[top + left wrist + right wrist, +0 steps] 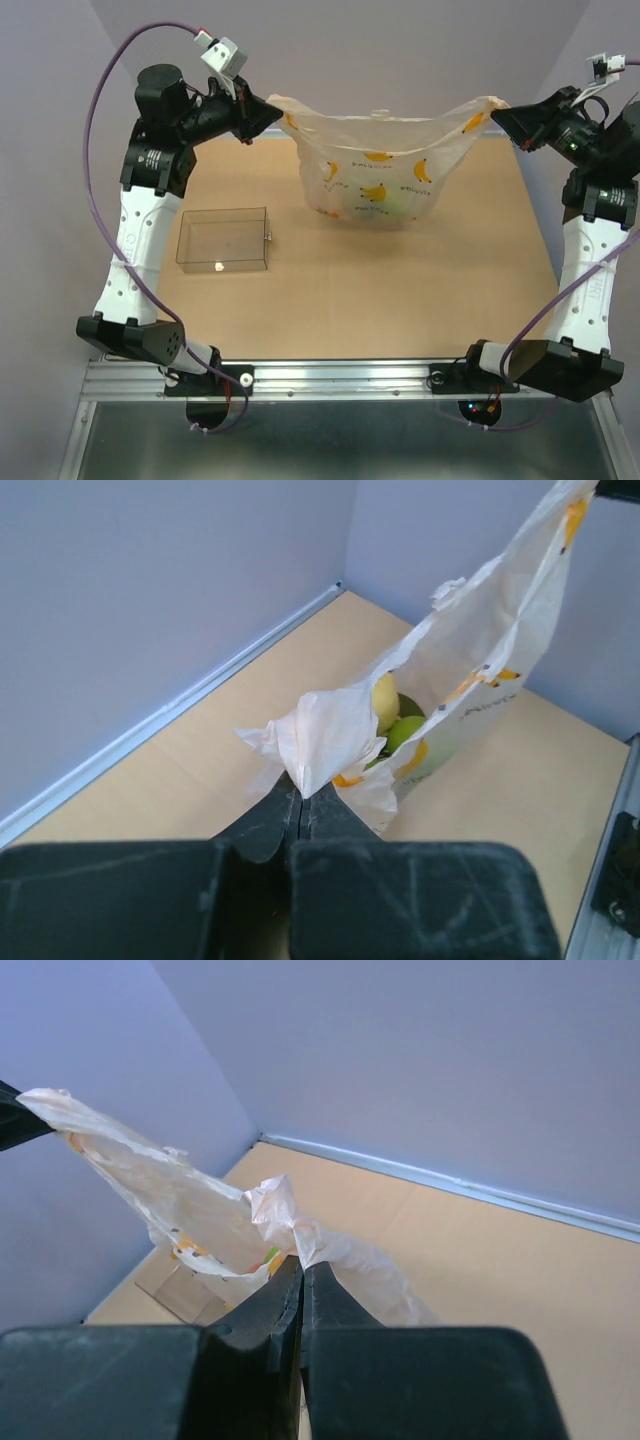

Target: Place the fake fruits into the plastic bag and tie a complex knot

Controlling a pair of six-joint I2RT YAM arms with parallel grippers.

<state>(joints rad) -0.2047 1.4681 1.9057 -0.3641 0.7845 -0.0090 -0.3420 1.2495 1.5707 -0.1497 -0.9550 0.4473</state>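
The fruits point(392, 712) lie low in the bag point(372, 175), slung over the far worktop point(400, 300) between left gripper point(272, 115) and right gripper point(500, 115), each with jaws pinched on a top corner; filling looks done, knot not yet begun.
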